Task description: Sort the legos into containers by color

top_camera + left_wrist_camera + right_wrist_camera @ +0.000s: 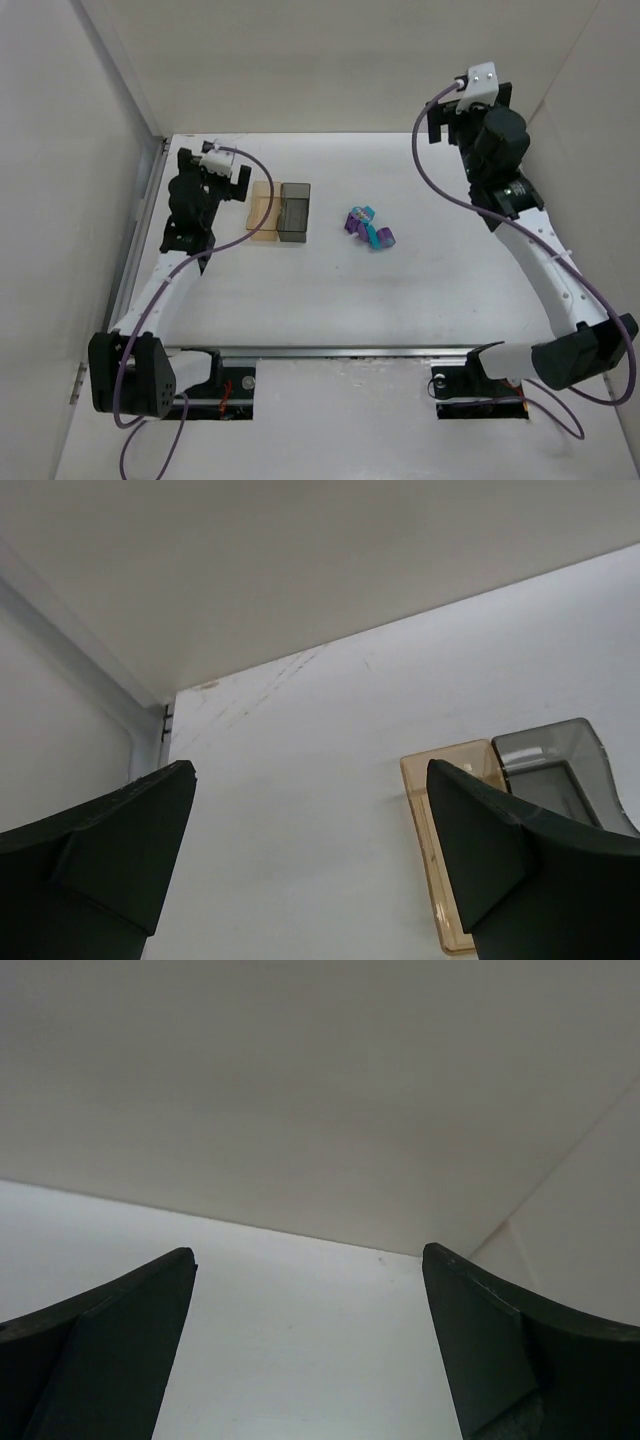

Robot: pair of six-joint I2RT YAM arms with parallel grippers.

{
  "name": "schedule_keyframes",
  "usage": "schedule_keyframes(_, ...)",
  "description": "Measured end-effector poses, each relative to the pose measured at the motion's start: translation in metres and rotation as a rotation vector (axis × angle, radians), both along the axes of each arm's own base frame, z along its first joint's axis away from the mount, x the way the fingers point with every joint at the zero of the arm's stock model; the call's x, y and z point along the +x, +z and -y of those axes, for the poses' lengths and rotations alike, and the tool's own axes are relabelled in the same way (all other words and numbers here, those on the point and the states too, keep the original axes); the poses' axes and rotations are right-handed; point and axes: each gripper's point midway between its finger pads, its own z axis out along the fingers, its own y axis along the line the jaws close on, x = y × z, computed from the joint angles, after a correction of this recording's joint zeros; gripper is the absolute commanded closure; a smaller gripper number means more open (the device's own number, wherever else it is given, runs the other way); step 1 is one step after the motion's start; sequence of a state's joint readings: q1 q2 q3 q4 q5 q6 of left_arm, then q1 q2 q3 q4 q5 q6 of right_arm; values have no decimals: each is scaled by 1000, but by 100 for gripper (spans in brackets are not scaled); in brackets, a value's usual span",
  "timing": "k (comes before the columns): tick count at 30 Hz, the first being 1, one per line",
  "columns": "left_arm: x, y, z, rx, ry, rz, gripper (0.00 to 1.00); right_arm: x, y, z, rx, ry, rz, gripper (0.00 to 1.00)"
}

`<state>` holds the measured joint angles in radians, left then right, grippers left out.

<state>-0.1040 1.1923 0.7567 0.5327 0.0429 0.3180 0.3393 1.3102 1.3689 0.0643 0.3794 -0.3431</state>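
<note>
Sorting unstarted; left claw [310,772] and right claw [308,1256] spread, empty; next, reach the tiny purple and teal plastic legos [369,228] between them.

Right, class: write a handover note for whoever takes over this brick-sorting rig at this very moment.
Left fingers: open, empty, near the amber box.
Right fingers: open, empty, up at the far right.
Bricks: purple and teal, one pile to the right of the grey box.
Done: nothing sorted; both boxes look empty.
Left: every brick, one colour per box.
</note>
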Motion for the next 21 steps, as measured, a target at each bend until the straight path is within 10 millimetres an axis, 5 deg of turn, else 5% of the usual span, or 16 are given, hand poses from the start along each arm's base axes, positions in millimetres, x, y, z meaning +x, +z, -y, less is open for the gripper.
schedule_keyframes(2,-3,26,13,50,-64,-7,0,3,3,-10,3,89,-59,7)
schedule_keyframes(4,-10,36,32,61,-149,-37,0,8,-19,-24,16,150,-156,10)
schedule_keyframes(6,-21,30,56,36,-257,-103,0,13,-60,-47,28,225,-292,10)
schedule_keyframes(9,-37,15,85,-9,-378,-187,0,12,-153,-77,67,308,-567,10)
schedule_keyframes(12,-52,-1,101,-57,-456,-272,0,-7,-241,-89,86,325,-849,10)
schedule_keyframes(14,-55,-4,103,-78,-466,-291,0,-22,-280,-93,101,323,-979,5)
schedule_keyframes(17,-56,-7,103,-95,-457,-304,0,-39,-310,-102,126,344,-1092,5)
schedule_keyframes(21,-56,-15,101,-105,-435,-323,0,-46,-321,-117,145,368,-1136,9)
